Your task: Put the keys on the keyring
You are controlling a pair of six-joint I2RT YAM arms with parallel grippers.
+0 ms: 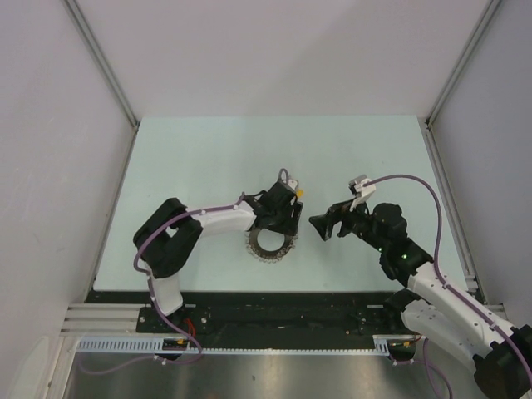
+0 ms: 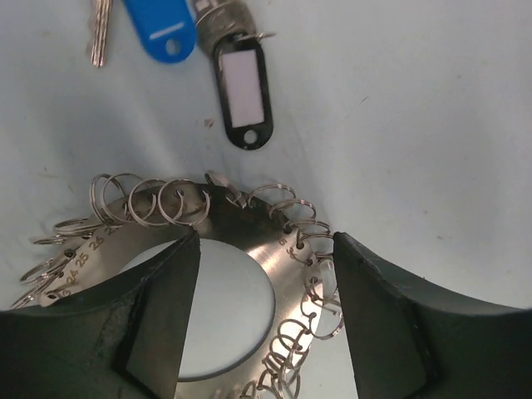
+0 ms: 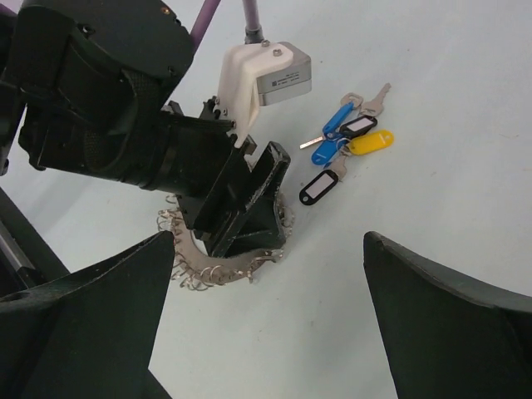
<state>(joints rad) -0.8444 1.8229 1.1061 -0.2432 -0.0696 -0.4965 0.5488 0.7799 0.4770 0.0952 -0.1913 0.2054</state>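
The keyring [image 1: 268, 248] is a silvery disc with an open centre and small wire loops round its rim, lying flat on the table. My left gripper [image 1: 276, 226] is open just above it. In the left wrist view [image 2: 266, 243] one finger is over the centre hole and the other outside the rim, straddling the ring's band [image 2: 287, 274]. The keys [image 3: 349, 140] lie just beyond the ring, with blue [image 2: 162, 29], yellow [image 3: 371, 143] and black-rimmed [image 2: 241, 90] tags. My right gripper [image 1: 321, 225] is open and empty to the right of the ring, pointing at it [image 3: 268, 241].
The pale green table [image 1: 199, 166] is walled by white panels on three sides. A black strip [image 1: 274, 303] runs along the near edge at the arm bases. The left arm's wrist camera housing [image 3: 268, 73] stands above the ring.
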